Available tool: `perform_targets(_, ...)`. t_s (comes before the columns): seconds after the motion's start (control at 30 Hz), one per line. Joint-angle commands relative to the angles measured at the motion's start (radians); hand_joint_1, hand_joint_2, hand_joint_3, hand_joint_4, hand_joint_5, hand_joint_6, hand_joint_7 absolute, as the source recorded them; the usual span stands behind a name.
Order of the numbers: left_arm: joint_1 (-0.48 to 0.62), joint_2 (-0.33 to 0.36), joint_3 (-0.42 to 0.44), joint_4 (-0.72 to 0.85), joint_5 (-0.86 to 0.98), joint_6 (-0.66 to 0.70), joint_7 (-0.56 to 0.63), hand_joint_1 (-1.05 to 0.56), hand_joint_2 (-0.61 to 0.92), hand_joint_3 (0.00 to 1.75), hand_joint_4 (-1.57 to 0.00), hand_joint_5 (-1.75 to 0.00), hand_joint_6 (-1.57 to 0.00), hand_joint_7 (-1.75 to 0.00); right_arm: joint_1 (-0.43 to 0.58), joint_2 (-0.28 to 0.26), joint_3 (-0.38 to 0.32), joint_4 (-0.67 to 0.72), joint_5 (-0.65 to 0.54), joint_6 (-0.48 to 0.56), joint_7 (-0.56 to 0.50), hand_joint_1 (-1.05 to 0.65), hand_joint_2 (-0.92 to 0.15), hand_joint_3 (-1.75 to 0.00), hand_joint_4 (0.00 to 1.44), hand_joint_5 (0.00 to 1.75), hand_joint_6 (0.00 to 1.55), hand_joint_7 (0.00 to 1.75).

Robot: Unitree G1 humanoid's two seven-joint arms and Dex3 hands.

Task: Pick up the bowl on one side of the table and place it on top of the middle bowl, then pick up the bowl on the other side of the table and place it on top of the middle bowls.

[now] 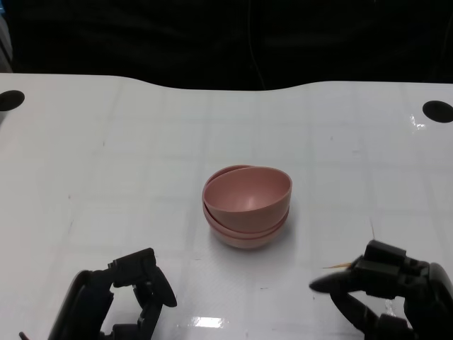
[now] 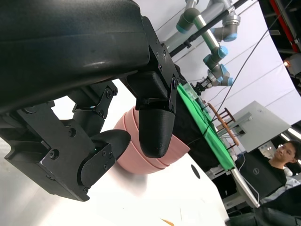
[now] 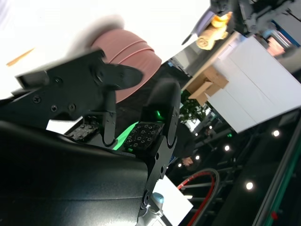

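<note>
A white surface (image 1: 106, 177) fills most of the head view, with faint pale grid lines across it, a wavy far edge against a dark background, and a round black hole near each far corner (image 1: 10, 99) (image 1: 437, 110). Beyond the surface, the left wrist view shows a bench with a green top (image 2: 200, 117), grey robot arms with teal joints (image 2: 214, 44), and a person (image 2: 277, 165) seated behind an open laptop (image 2: 256, 172).

The stack of pink bowls (image 1: 246, 207) stands in the middle of the surface, well apart from both hands. Three bowls are nested together; the top bowl (image 1: 249, 190) sits tilted, its rim higher on the right and its open mouth facing the camera. The left wrist view shows the layered rims of the same stack (image 2: 141, 162) behind the fingers.

The left hand (image 1: 131, 297) hangs at the near left edge, fingers nearly closed together, holding nothing. The right hand (image 1: 386, 287) sits at the near right edge, likewise empty, with one fingertip pointing inward toward the left.

A thin orange sliver (image 1: 337, 265) lies on the surface just beside the right hand.
</note>
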Motion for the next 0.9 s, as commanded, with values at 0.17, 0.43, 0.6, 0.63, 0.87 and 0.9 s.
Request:
perform_targets(0.17, 0.020, 0.018, 0.010, -0.011, -0.046, 0.007, -0.035, 0.04, 0.44, 1.33, -0.80, -1.73, -0.78, -1.48, 0.005, 0.019, -0.041, 0.043, -0.015, -0.039, -0.025, 0.14, -0.18, -1.68, 0.93, 1.73, 0.91, 1.37)
perform_targets(0.43, 0.028, 0.013, 0.007, -0.017, -0.089, 0.012, -0.072, 0.05, 0.45, 1.33, -0.80, -1.73, -0.78, -1.50, 0.005, 0.020, -0.042, 0.055, 0.018, -0.044, 0.011, 0.13, -0.18, -1.66, 0.90, 1.75, 0.87, 1.42)
perform_targets(0.6, 0.028, 0.008, 0.008, -0.010, -0.109, 0.008, -0.089, 0.05, 0.44, 1.34, -0.79, -1.71, -0.78, -1.48, 0.002, 0.021, -0.041, 0.065, 0.043, -0.047, 0.039, 0.14, -0.19, -1.64, 0.88, 1.74, 0.87, 1.42)
perform_targets(0.63, 0.029, 0.007, 0.008, -0.010, -0.112, 0.008, -0.092, 0.04, 0.44, 1.34, -0.79, -1.71, -0.78, -1.48, 0.001, 0.023, -0.041, 0.068, 0.045, -0.048, 0.042, 0.14, -0.20, -1.63, 0.88, 1.74, 0.87, 1.41)
perform_targets(0.87, 0.023, 0.005, 0.016, 0.000, -0.111, -0.003, -0.094, 0.05, 0.44, 1.33, -0.81, -1.69, -0.80, -1.44, -0.002, 0.025, -0.042, 0.073, 0.051, -0.045, 0.066, 0.14, -0.20, -1.62, 0.88, 1.72, 0.87, 1.38)
perform_targets(0.9, 0.021, 0.005, 0.016, 0.003, -0.113, -0.006, -0.096, 0.04, 0.44, 1.32, -0.81, -1.68, -0.79, -1.43, -0.003, 0.024, -0.043, 0.075, 0.050, -0.047, 0.067, 0.13, -0.19, -1.62, 0.88, 1.72, 0.87, 1.37)
